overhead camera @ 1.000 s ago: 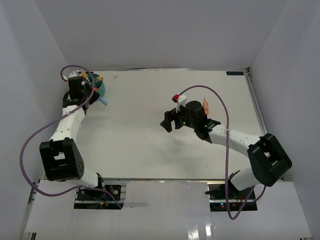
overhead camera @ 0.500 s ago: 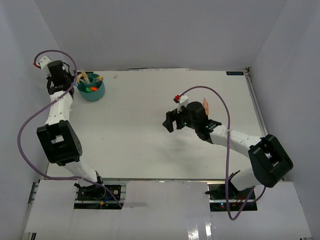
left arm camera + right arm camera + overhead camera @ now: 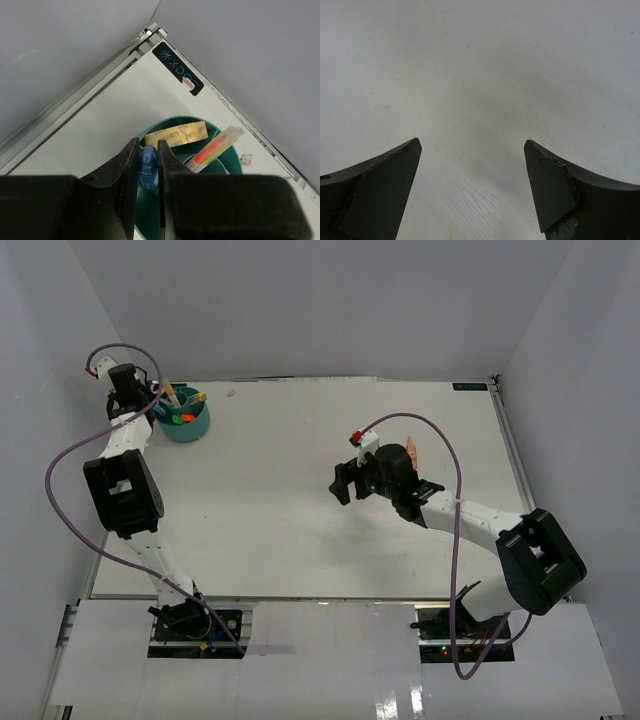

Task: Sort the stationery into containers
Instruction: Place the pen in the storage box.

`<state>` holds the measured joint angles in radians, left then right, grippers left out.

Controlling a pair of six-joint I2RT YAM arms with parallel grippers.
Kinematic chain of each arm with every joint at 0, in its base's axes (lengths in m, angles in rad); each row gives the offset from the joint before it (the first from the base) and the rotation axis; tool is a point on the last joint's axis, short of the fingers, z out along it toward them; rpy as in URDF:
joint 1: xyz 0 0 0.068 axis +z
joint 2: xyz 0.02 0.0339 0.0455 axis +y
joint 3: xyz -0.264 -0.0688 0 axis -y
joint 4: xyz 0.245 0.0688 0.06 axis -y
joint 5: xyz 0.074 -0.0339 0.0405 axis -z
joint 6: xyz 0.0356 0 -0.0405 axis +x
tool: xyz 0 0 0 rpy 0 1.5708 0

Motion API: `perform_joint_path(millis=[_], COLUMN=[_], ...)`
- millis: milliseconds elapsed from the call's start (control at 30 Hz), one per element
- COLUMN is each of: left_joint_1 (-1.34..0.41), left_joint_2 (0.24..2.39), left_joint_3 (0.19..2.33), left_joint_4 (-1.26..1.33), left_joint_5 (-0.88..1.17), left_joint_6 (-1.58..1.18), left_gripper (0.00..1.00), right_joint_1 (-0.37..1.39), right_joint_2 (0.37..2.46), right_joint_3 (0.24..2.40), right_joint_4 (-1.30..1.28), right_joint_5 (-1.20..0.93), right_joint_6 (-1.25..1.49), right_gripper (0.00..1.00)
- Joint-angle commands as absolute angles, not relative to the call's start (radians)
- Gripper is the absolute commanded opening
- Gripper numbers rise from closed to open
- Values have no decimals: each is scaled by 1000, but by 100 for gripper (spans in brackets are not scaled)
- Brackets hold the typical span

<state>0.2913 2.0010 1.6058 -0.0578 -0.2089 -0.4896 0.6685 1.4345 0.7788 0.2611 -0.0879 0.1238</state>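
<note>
Left arm (image 3: pixel 120 490): stretched steeply away from its base, wrist at the far left. Left end effector (image 3: pixel 147 145): pointing nearer level than down, fingers nearly together, pinching a blue highlighter (image 3: pixel 147 167).

Right arm (image 3: pixel 470 515): elbow folded out right, forearm reaching left and low. Right end effector (image 3: pixel 472 145): fingers spread wide, nothing between them.

White table (image 3: pixel 260 515), round teal organiser (image 3: pixel 192 431) at its far-left corner, black label (image 3: pixel 470 387) at far-right corner
</note>
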Motion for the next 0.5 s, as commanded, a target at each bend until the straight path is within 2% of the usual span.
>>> perform_joint_path(millis=[0, 300, 467], left_joint_1=[299, 301, 308], left_joint_2=[2015, 2062, 2072], left_joint_3=[1667, 1669, 1677], left_joint_4=[-34, -55, -81], left_joint_5=[-173, -169, -164], left_joint_6=[-495, -512, -517], left_gripper=[7, 33, 44], right_joint_1=[663, 657, 652], right_joint_2=[1410, 1402, 1387], right_joint_3=[762, 764, 765], right_joint_4=[272, 264, 253], right_joint_5=[-72, -63, -51], right_joint_6=[109, 110, 114], right_gripper=[90, 90, 90])
